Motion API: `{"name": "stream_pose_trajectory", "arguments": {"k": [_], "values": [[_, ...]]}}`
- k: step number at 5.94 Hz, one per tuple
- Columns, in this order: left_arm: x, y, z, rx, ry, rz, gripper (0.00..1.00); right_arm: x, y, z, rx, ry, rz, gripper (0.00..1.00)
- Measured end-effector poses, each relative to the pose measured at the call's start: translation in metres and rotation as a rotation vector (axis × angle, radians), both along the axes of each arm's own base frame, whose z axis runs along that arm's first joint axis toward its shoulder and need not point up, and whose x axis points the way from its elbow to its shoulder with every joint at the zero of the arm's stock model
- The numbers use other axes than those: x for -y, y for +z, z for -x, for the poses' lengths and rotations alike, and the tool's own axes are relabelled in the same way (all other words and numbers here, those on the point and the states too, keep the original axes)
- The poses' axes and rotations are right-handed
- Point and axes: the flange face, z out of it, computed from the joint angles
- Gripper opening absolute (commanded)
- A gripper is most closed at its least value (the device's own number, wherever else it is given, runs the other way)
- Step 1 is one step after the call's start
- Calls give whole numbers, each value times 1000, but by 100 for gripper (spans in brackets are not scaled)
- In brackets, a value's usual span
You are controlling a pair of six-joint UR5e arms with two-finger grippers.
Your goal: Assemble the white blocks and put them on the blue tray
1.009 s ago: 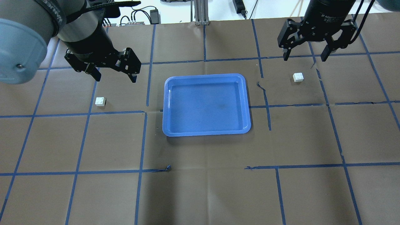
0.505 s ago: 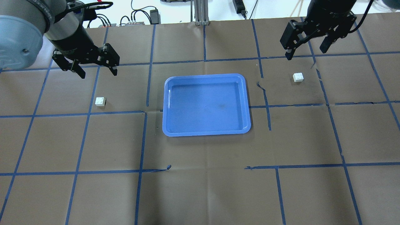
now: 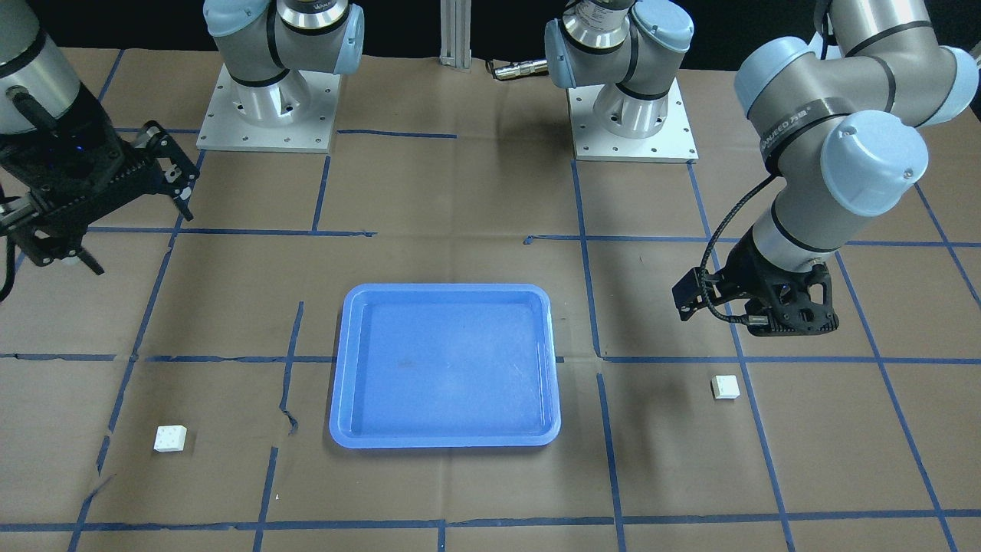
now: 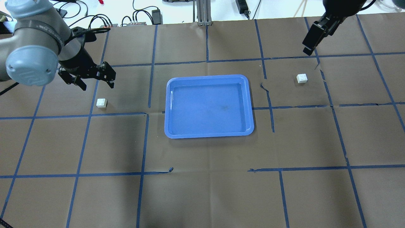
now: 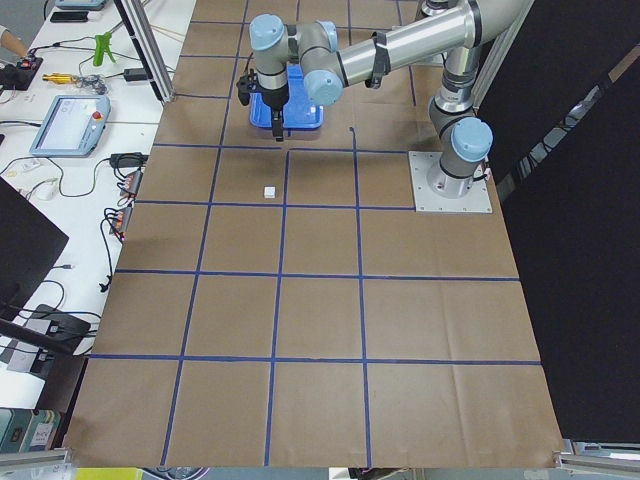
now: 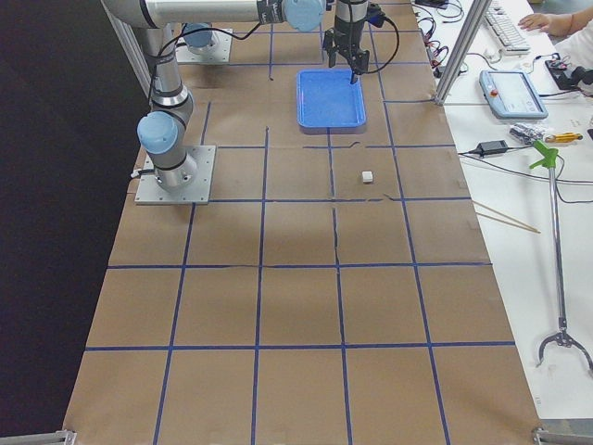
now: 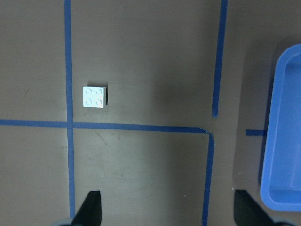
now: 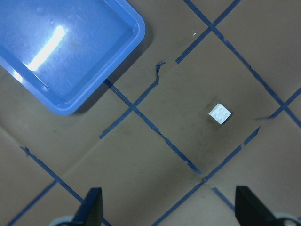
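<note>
One white block lies left of the blue tray, the other white block right of it. My left gripper hangs open and empty just behind the left block, with the tray's rim at its right. My right gripper is open and empty, high and behind the right block. In the front view the left gripper is above its block, and the right gripper is far from its block.
Brown paper with blue tape lines covers the table. The two arm bases stand at the robot's edge. Cables and a metal post lie beyond the far edge. The tray holds nothing.
My left gripper has moved left and lower, closer to the left block. My right gripper has turned edge-on and drawn toward the far right corner. Blocks and tray have not moved.
</note>
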Motion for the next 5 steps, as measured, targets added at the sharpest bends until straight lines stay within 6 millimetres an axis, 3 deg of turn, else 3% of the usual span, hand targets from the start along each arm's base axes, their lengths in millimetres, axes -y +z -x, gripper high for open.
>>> {"name": "stream_pose_trajectory", "arguments": {"k": [2,3,5], "values": [[2,-62,-20,2,-48,16,98,23,-16,59,-19,401,12,100],[9,-84,-25,2,-76,15,98,39,-27,88,-18,583,7,100],[29,-115,-43,1,-95,5,95,88,-46,131,17,744,22,100]]}}
